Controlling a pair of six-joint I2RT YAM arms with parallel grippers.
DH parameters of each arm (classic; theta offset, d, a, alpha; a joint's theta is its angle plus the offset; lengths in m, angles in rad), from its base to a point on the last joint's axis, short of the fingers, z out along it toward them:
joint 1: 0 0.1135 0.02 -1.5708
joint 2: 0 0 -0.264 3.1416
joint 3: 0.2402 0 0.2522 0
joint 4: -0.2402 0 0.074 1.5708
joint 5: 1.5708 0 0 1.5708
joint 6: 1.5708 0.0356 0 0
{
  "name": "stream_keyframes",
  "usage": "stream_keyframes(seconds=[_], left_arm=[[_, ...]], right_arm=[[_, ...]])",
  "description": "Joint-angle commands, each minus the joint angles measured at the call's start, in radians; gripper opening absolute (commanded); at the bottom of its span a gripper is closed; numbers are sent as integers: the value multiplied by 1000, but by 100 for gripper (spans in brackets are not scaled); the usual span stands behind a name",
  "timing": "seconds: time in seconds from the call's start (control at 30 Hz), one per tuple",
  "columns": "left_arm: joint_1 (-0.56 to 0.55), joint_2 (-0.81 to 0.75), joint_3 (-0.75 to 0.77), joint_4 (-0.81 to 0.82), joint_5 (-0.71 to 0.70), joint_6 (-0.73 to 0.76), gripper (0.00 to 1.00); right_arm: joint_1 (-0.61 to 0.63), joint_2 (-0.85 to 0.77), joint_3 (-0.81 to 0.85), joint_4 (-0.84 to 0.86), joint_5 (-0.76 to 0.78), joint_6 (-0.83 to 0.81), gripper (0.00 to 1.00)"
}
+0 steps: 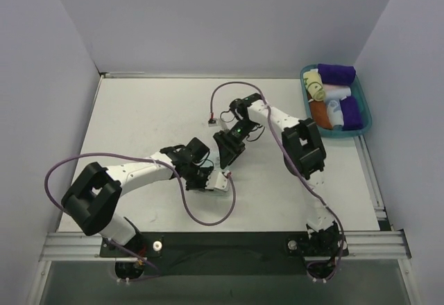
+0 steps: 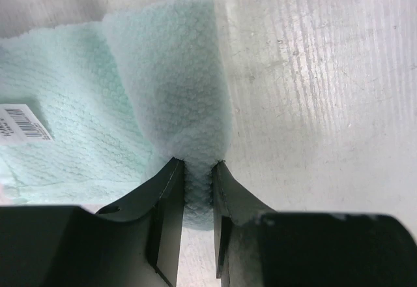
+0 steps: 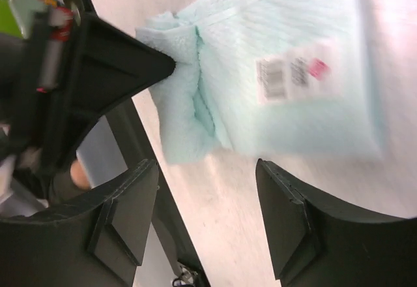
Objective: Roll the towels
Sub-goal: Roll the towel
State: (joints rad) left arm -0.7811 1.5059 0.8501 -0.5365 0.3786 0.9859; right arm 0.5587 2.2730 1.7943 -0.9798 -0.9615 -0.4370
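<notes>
The mint-aqua towel (image 2: pixel 163 85) lies on the white table, small and mostly hidden under the grippers in the top view (image 1: pixel 220 181). My left gripper (image 2: pixel 197 164) is shut on a raised fold at the towel's edge; it is at mid-table in the top view (image 1: pixel 210 177). My right gripper (image 3: pixel 205 169) is open and empty, its jaws wide apart just above the table short of the towel (image 3: pixel 287 98), and just behind the left one in the top view (image 1: pixel 226 154). The pale yellow towel with green marks (image 1: pixel 316 84) lies rolled in the basket.
A teal basket (image 1: pixel 365 116) at the back right holds purple, orange and white rolls. A white barcode label (image 2: pixel 23 124) is on the mint towel. Purple cables loop over the table near both arms. Grey walls enclose the table on three sides.
</notes>
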Motion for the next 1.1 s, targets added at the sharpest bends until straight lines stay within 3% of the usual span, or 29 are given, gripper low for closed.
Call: stream_keyframes(seconds=[0.0, 0.27, 0.47, 0.57, 0.7, 0.83, 0.93, 1.07], left_arm=[[72, 111, 98, -307, 136, -39, 0], [197, 427, 395, -534, 282, 11, 1], [290, 701, 699, -733, 391, 65, 3], [316, 813, 835, -838, 413, 108, 3], [324, 925, 957, -951, 422, 146, 4], [324, 975, 1012, -1000, 424, 165, 5], [324, 988, 1018, -1010, 425, 172, 7], [324, 991, 1006, -1014, 428, 188, 7]], right_arm=[[-83, -203, 31, 6, 37, 99, 62], [-209, -525, -245, 170, 87, 155, 54], [-183, -817, -521, 285, 142, 159, 47], [-93, -901, -619, 311, 255, 114, 45], [102, -946, -679, 345, 473, 58, 47], [258, -877, -659, 380, 668, 1, 52], [377, -824, -679, 482, 792, -57, 57], [434, -715, -740, 721, 879, -150, 59]])
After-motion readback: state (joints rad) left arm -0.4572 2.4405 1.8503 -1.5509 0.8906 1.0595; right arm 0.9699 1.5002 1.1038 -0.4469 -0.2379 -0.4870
